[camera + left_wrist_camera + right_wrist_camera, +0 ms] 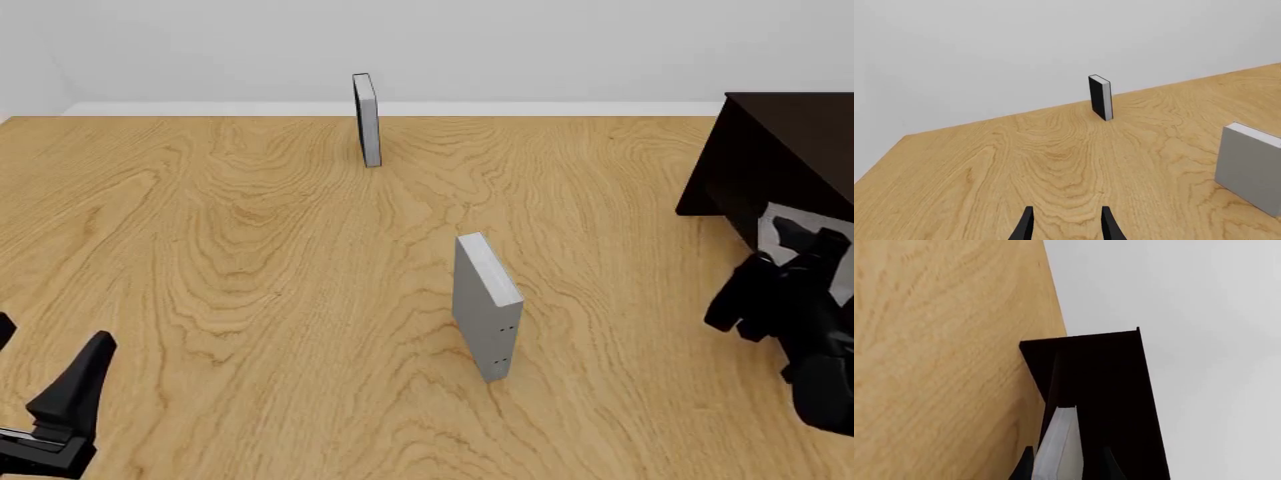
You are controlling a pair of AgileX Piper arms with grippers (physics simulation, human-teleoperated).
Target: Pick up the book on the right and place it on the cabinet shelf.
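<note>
At the front view's seven o'clock corner, nearest the camera, the left gripper (54, 420) hangs over bare table (240, 300) with its fingers spread and nothing between them. Over at four o'clock the right gripper (1066, 465) is open around the book (1061, 450) — the pale slab sits loose between its two dark fingertips, white edge showing, lifted off the wood and poking out ahead of them toward the cabinet (1114, 390) just beyond, at about two o'clock. Mid-table stands a grey book with small dark dots (483, 305), upright. Farthest off, at twelve o'clock, a thin dark-sided book (366, 118) stands upright near the table's back edge.
</note>
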